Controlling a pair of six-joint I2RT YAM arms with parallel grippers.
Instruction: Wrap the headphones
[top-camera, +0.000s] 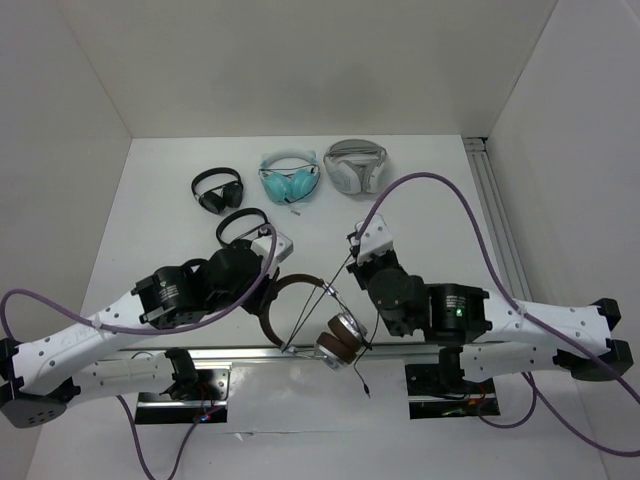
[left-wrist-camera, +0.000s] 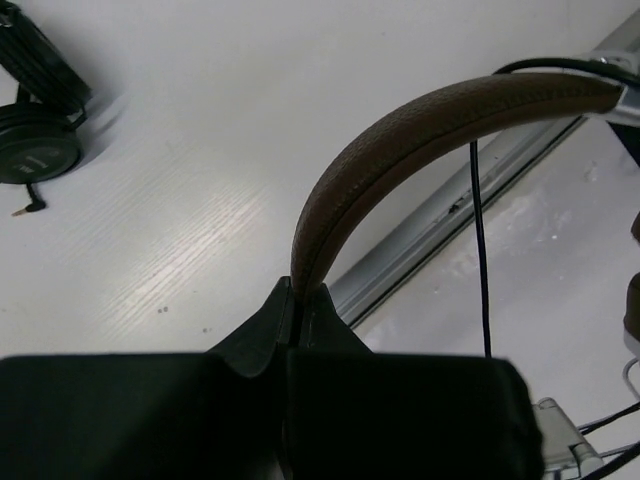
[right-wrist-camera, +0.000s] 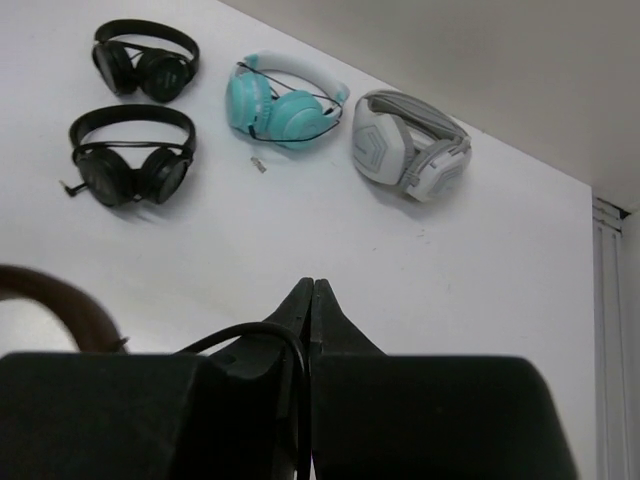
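The headphones (top-camera: 338, 338) hang above the table's near edge between my arms, brown headband (top-camera: 290, 287) up, silver-and-brown cups low. My left gripper (top-camera: 266, 283) is shut on the middle of the headband; the left wrist view shows the brown band (left-wrist-camera: 420, 115) rising out of the closed jaws (left-wrist-camera: 300, 292) with the thin black cable (left-wrist-camera: 480, 250) hanging beside it. My right gripper (top-camera: 353, 242) stands farther back, shut on a loop of the cable (right-wrist-camera: 270, 335) that runs in between its closed fingers (right-wrist-camera: 312, 288). Cable strands (top-camera: 300, 322) cross under the band.
At the back lie two small black headphone pairs (top-camera: 217, 188) (top-camera: 243, 226), a teal pair (top-camera: 289, 178) and a white-grey pair (top-camera: 355, 165). A metal rail (top-camera: 250, 352) runs along the near edge, another rail (top-camera: 497, 225) along the right side. White walls enclose the table.
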